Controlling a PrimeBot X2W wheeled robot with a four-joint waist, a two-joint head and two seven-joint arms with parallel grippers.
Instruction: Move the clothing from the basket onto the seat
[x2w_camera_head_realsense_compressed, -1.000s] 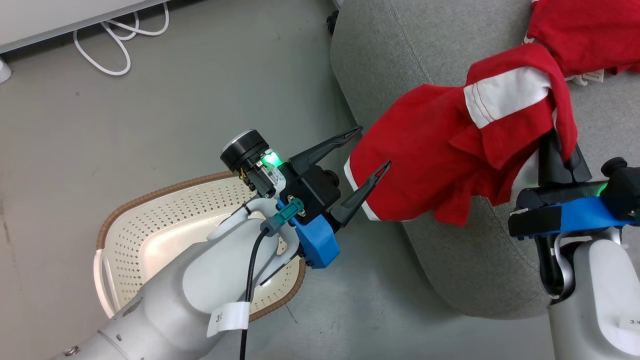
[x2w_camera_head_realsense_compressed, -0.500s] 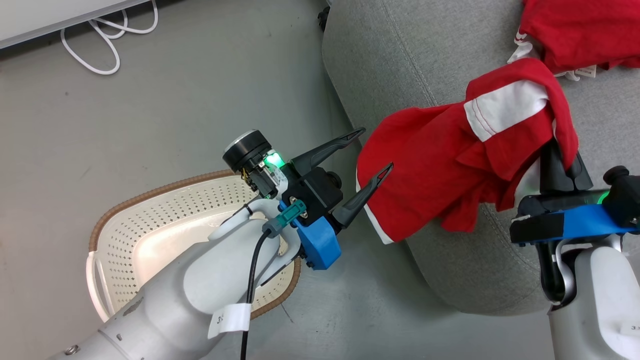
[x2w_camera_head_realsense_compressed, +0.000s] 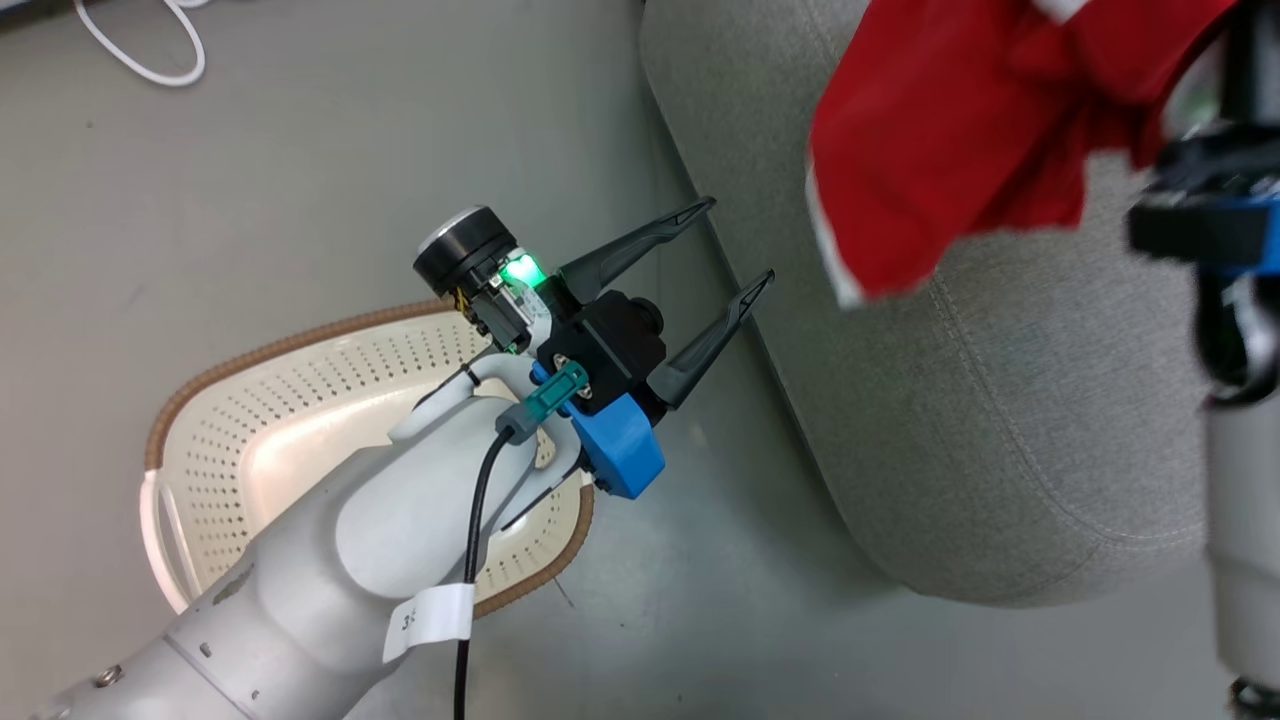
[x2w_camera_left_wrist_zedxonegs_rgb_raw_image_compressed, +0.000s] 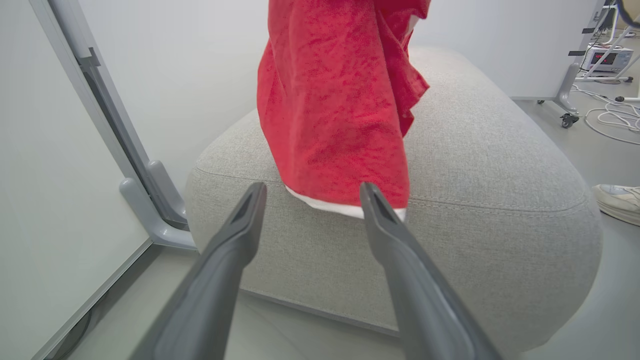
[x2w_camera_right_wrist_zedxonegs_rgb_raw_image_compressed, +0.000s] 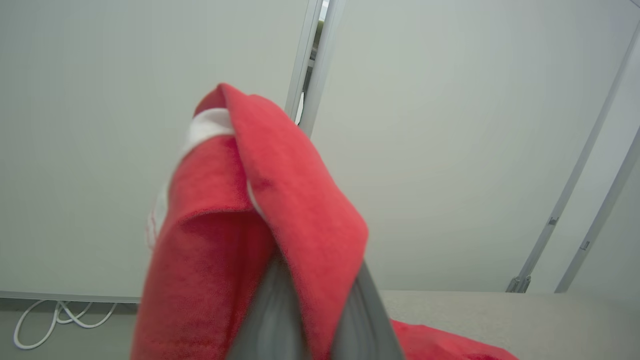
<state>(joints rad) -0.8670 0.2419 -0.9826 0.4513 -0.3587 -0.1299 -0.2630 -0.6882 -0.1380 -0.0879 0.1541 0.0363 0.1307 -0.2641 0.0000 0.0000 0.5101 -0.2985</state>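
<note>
Garment (x2w_camera_head_realsense_compressed: 950, 130) swings further over seat (x2w_camera_head_realsense_compressed: 1000, 420), right pincer (x2w_camera_right_wrist_zedxonegs_rgb_raw_image_compressed: 315, 300) clamped on it, left pincer (x2w_camera_head_realsense_compressed: 739, 240) wide; basket (x2w_camera_head_realsense_compressed: 300, 400) looks empty, release next.

Counts as noted:

- Seat (x2w_camera_head_realsense_compressed: 1000, 420): one is recorded.
- Basket (x2w_camera_head_realsense_compressed: 290, 400): one is recorded.
- Clothing: one red garment (x2w_camera_head_realsense_compressed: 960, 120) is counted, draped over the right gripper (x2w_camera_right_wrist_zedxonegs_rgb_raw_image_compressed: 312, 300). A second red piece (x2w_camera_right_wrist_zedxonegs_rgb_raw_image_compressed: 440, 345) is noted on the cushion in the right wrist view. It is probably a separate garment, though only its edge is in frame.
- Grippers: two are counted, the left gripper (x2w_camera_head_realsense_compressed: 739, 239) being the other. Two dark fingers (x2w_camera_left_wrist_zedxonegs_rgb_raw_image_compressed: 225, 270) are seen on each.
- White cable (x2w_camera_head_realsense_compressed: 170, 83): one looped run is logged on the floor in the head view.
- Shoe (x2w_camera_left_wrist_zedxonegs_rgb_raw_image_compressed: 617, 200): one is logged.
- Paper tag (x2w_camera_head_realsense_compressed: 430, 622) on the left forearm: one is logged.
</note>
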